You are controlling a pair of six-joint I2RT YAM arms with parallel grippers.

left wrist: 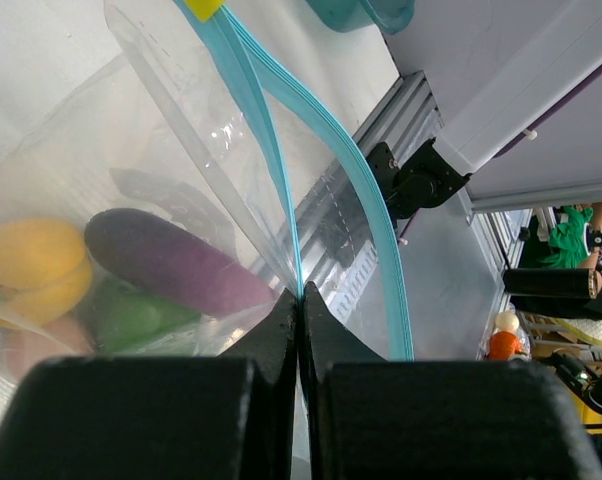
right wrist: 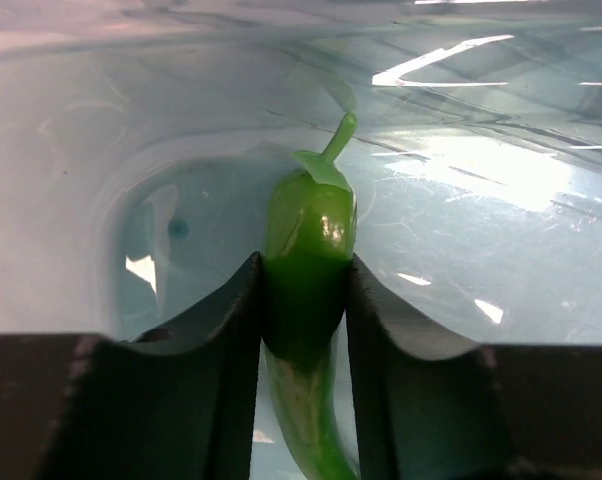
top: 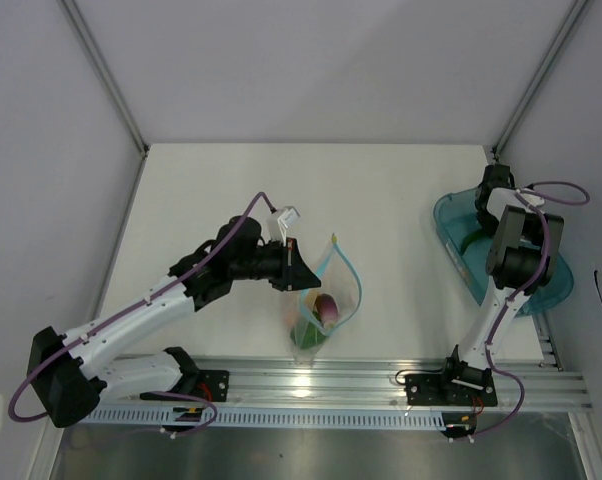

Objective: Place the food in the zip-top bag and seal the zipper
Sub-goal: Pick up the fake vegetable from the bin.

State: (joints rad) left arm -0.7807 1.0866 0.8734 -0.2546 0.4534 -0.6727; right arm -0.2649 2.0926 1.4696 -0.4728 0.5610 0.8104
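Observation:
The clear zip-top bag lies at the table's front centre, mouth open. My left gripper is shut on one lip of its light blue-teal zipper; it also shows in the top view. Inside the bag are the purple eggplant, the yellow pepper, a green item and a pinkish roundish item. My right gripper is shut on a slim green pepper with a stem, inside the teal tray.
The translucent teal oval tray sits at the table's right edge under the right arm. An aluminium rail runs along the near edge. White walls enclose the table at the back and sides.

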